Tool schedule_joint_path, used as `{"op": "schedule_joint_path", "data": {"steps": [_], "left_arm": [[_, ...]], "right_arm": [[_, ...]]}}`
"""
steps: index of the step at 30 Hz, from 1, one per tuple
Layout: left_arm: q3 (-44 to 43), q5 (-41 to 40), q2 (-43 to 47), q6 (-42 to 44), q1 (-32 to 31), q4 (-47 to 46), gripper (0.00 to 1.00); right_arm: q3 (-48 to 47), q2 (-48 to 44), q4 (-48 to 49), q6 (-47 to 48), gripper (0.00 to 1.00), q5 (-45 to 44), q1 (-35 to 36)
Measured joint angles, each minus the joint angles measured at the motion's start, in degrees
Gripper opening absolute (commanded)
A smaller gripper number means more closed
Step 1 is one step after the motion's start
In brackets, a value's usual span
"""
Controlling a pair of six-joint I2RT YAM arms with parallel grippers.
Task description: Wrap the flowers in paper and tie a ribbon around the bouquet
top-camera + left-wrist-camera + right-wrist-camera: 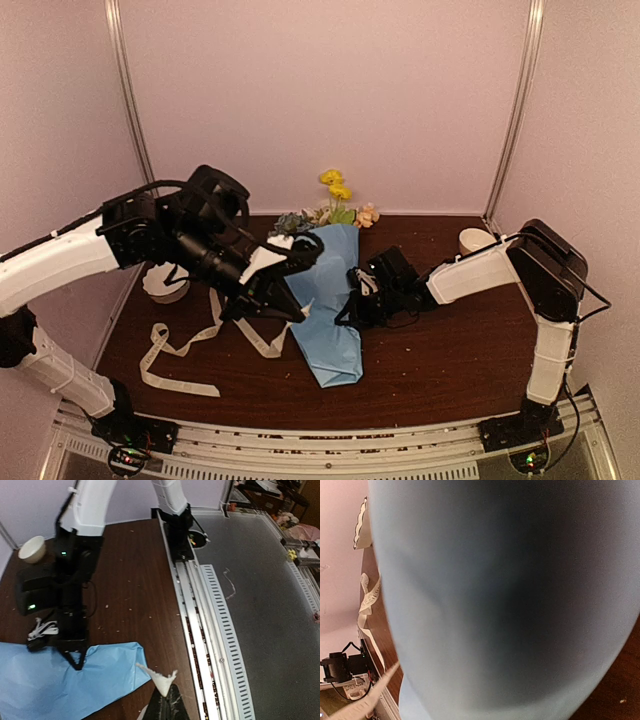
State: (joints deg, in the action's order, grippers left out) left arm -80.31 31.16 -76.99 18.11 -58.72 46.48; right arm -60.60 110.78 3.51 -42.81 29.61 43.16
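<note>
The bouquet lies lengthwise mid-table, rolled in the light-blue paper [335, 320]. The flowers [338, 192], yellow, peach and dusty-blue, stick out of its far end. The cream ribbon [178, 352] trails in loops across the table to the left. My left gripper [300, 314] hovers at the bouquet's left edge, shut on the ribbon's frayed end [161, 681]. My right gripper [348, 308] meets the bouquet's right side. Its closed fingertips [76, 663] rest on the paper [60, 680]. In the right wrist view the paper [510, 605] fills the frame and hides those fingers.
A white scalloped bowl [165, 285] stands at the left behind the ribbon, and a small cream cup [475, 240] sits at the back right. The metal rail [330, 445] runs along the table's near edge. Purple walls close in the back and sides.
</note>
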Motion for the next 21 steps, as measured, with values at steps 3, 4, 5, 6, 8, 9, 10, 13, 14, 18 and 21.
{"op": "schedule_joint_path", "data": {"steps": [3, 4, 5, 6, 8, 9, 10, 13, 14, 18, 21], "left_arm": [[-3.5, 1.6, -7.9, 1.6, -3.0, 0.7, 0.12], [-6.0, 2.0, -11.6, 1.9, -4.0, 0.8, 0.25], [-8.1, 2.3, -14.9, 2.4, -4.6, 0.5, 0.38], [-10.6, 2.6, -18.3, 2.5, -5.3, 0.4, 0.48], [-14.7, 2.6, -24.2, 2.1, -6.6, -0.7, 0.71], [-15.9, 2.4, -26.3, 1.7, -7.0, -1.5, 0.78], [-16.6, 1.8, -27.8, 0.9, -7.4, -2.6, 0.83], [-16.6, -1.2, -29.1, -1.5, -7.9, -5.0, 0.88], [-16.5, -2.1, -28.9, -2.6, -7.7, -5.8, 0.88], [-11.0, -4.9, -24.7, -9.5, -4.1, -12.6, 0.82], [-1.8, -6.3, -19.2, -19.3, 3.6, -19.8, 0.78]], "right_arm": [[0.0, 0.0, -0.2, 0.0, 0.0, 0.0, 0.0], [0.0, 0.0, -0.2, 0.0, 0.0, 0.0, 0.0], [0.0, 0.0, -0.3, 0.0, 0.0, 0.0, 0.0], [0.0, 0.0, -0.3, 0.0, 0.0, 0.0, 0.0], [-0.1, 0.0, -0.4, 0.1, 0.0, -0.1, 0.0], [-0.2, 0.0, -0.5, 0.1, 0.0, -0.1, 0.0], [-0.2, 0.0, -0.5, 0.2, 0.0, -0.1, 0.0], [-0.2, 0.0, -0.6, 0.3, 0.0, -0.1, 0.0], [-0.2, 0.0, -0.6, 0.4, 0.0, -0.1, 0.0], [-0.2, 0.0, -0.6, 0.4, 0.0, -0.1, 0.0], [-0.2, 0.0, -0.6, 0.4, 0.0, -0.1, 0.0]]}}
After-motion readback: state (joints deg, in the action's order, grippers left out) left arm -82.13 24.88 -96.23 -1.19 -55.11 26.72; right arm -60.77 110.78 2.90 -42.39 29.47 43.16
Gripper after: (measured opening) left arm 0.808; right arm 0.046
